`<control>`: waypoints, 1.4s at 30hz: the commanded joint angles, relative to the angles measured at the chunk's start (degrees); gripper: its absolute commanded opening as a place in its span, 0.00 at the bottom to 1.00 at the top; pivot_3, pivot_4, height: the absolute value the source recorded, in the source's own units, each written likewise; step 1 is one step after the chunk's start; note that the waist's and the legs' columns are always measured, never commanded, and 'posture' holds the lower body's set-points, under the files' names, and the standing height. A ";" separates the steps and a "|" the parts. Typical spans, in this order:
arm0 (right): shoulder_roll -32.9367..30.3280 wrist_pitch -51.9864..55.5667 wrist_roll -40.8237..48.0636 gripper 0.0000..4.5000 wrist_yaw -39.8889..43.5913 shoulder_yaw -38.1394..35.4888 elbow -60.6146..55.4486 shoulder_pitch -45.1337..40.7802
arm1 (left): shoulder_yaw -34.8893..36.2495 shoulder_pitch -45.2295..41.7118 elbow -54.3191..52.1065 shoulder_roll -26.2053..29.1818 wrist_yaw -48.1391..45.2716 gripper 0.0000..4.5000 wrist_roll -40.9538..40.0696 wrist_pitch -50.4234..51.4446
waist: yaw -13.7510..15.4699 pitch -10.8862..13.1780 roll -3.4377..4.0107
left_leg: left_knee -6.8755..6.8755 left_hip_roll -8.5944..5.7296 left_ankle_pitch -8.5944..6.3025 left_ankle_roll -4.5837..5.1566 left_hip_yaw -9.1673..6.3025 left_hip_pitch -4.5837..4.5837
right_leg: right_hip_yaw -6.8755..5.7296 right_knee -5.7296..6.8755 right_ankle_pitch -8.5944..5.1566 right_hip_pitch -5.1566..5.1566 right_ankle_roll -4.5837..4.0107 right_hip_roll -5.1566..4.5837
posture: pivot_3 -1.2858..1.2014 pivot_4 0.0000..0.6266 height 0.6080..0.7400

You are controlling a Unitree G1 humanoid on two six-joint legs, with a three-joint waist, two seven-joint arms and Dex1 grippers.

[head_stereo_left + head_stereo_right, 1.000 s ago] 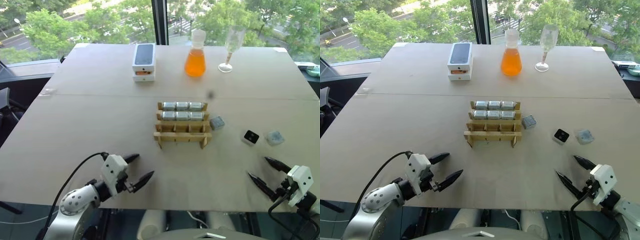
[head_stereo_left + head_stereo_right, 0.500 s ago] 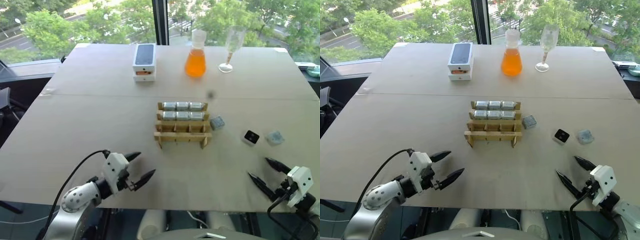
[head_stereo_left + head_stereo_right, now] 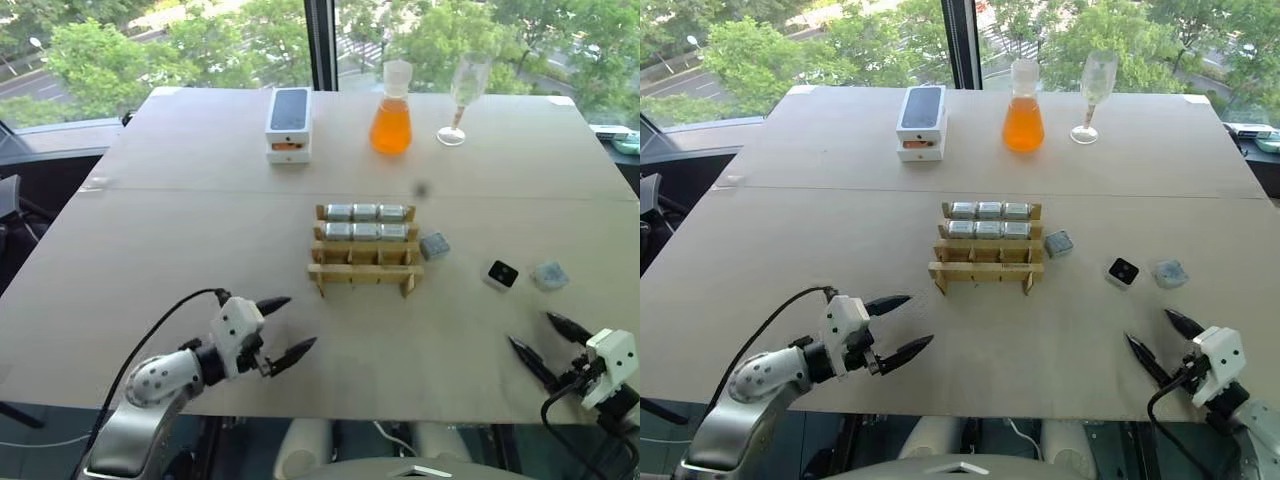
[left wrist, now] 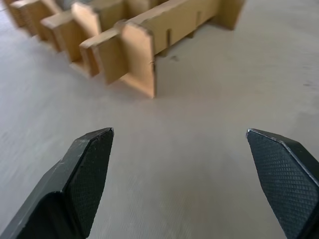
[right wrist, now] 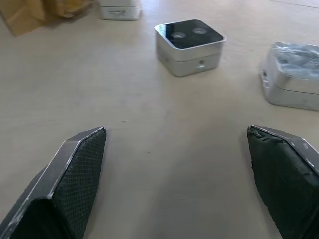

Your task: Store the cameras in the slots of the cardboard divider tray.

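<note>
The cardboard divider tray (image 3: 365, 250) stands mid-table; its two far rows hold several silver cameras (image 3: 366, 221), and the near row of slots looks empty. Three loose cameras lie to its right: a grey one (image 3: 434, 245) beside the tray, one with a black face up (image 3: 502, 273), and a silver one (image 3: 549, 275). My left gripper (image 3: 283, 324) is open, near the table's front edge, left of and nearer than the tray. My right gripper (image 3: 550, 344) is open at the front right, short of the black-faced camera (image 5: 189, 46) and the silver camera (image 5: 294, 74).
A white phone box (image 3: 288, 123), an orange flask (image 3: 391, 111) and a wine glass (image 3: 460, 92) stand along the far side of the table (image 3: 200, 240). A cable runs from my left wrist over the table's front edge.
My left gripper has moved a little right and toward the tray. My right gripper has shifted right. The cameras and the tray have stayed put.
</note>
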 commanded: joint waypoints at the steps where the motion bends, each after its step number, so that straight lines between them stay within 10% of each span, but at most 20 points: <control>1: -1.12 2.61 1.11 1.00 -3.77 -3.79 0.56 -2.82 | 1.35 -6.24 -4.07 3.31 -4.44 0.99 -7.39 5.79 | -0.18 0.00 0.03 | 0.03 0.00 0.01 -0.02 0.00 0.00 | 0.00 0.01 0.00 0.00 -0.01 0.01 | 0.52 0.24 1.00; 14: -6.32 9.65 -2.56 1.00 -6.21 -2.87 5.68 -15.03 | 0.65 -24.77 -8.15 9.92 -9.67 0.99 -15.77 15.09 | -0.42 0.07 0.03 | 0.02 -0.02 0.03 -0.03 0.05 0.11 | 0.05 -0.01 0.11 0.13 0.19 0.23 | 0.52 0.24 1.00; 26: -6.00 12.06 -2.52 1.00 -4.87 -2.56 10.61 -18.52 | 0.90 -23.84 -10.08 8.50 -7.22 0.99 -14.86 15.08 | -0.26 0.10 0.00 | 0.02 -0.02 0.17 -0.27 0.02 0.08 | 0.11 -0.04 0.10 0.13 0.21 0.33 | 0.52 0.24 1.00; 33: -5.43 10.24 -2.37 0.43 -4.59 -2.69 10.27 -18.05 | 0.96 -23.48 -10.32 8.59 -7.02 1.00 -14.85 15.14 | -0.29 0.10 0.00 | 0.02 -0.02 0.17 -0.28 0.01 0.11 | 0.11 0.02 0.11 0.13 0.21 0.33 | 0.52 0.24 1.00; 42: -7.67 0.68 -9.64 0.42 -4.14 0.14 8.92 -19.12 | 1.52 -21.90 -8.08 9.15 -7.80 1.00 -13.77 14.30 | -0.31 0.13 0.02 | 0.02 -0.02 0.18 -0.29 0.01 0.10 | 0.12 0.00 0.10 0.13 0.21 0.34 | 0.52 0.24 1.00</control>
